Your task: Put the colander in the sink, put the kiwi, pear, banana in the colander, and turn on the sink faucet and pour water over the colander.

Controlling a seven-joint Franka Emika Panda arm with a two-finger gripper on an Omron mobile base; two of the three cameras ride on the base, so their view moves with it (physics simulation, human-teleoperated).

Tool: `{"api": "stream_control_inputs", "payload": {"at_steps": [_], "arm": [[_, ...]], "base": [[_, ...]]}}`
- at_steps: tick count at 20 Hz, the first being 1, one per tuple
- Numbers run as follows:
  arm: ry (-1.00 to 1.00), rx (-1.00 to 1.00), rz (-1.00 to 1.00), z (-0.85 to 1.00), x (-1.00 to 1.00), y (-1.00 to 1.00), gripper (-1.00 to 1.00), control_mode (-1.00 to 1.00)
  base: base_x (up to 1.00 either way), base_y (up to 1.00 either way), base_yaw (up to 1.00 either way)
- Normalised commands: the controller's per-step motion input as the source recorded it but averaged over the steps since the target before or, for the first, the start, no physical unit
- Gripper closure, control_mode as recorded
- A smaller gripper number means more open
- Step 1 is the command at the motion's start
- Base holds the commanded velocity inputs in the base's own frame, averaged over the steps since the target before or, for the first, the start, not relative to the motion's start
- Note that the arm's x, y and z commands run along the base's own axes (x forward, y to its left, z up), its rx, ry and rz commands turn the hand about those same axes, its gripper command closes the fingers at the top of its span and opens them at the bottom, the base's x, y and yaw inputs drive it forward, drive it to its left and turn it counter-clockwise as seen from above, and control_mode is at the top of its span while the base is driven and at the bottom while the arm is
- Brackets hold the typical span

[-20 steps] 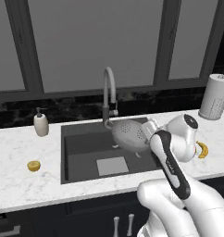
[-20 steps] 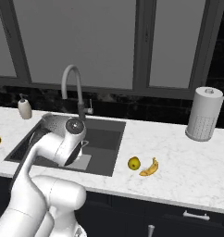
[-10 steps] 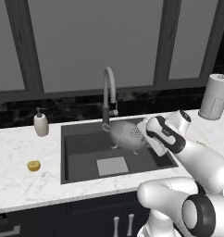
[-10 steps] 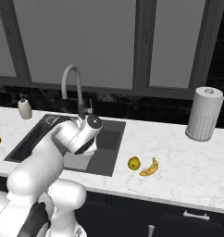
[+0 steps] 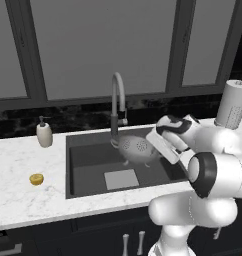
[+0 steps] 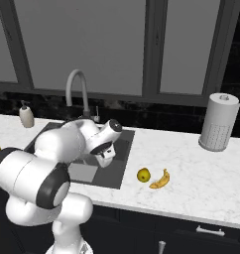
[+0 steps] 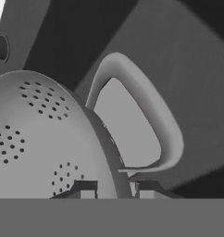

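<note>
The silver colander hangs tilted above the dark sink, just in front of the faucet. My gripper is shut on its right rim. In the hand view my gripper pinches the rim of the colander beside its loop handle. The small kiwi lies on the counter left of the sink. The pear and the banana lie together on the counter right of the sink. No water runs from the faucet.
A white soap pump bottle stands at the sink's back left corner. A paper towel roll stands far right on the counter. A lighter grey plate lies on the sink floor. My arm spans the sink's right half.
My wrist has turned, with the colander staying over the basin near the faucet. The fruit has not moved.
</note>
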Motion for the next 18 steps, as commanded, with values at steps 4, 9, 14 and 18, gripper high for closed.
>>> {"api": "stream_control_inputs", "payload": {"at_steps": [4, 9, 14, 18], "arm": [[-0.08, -0.04, 0.18, -0.43, 0.26, 0.00, 1.00, -1.00], [-0.09, -0.12, 0.15, -0.38, 0.18, 0.04, 1.00, -1.00], [-0.05, -0.19, 0.03, -0.21, 0.06, 0.31, 1.00, -1.00], [-0.03, -0.05, 0.00, -0.19, 0.08, 0.29, 1.00, -1.00]], "base": [[0.00, 0.00, 0.00], [0.00, 0.00, 0.00], [0.00, 0.00, 0.00], [0.00, 0.00, 0.00]]}}
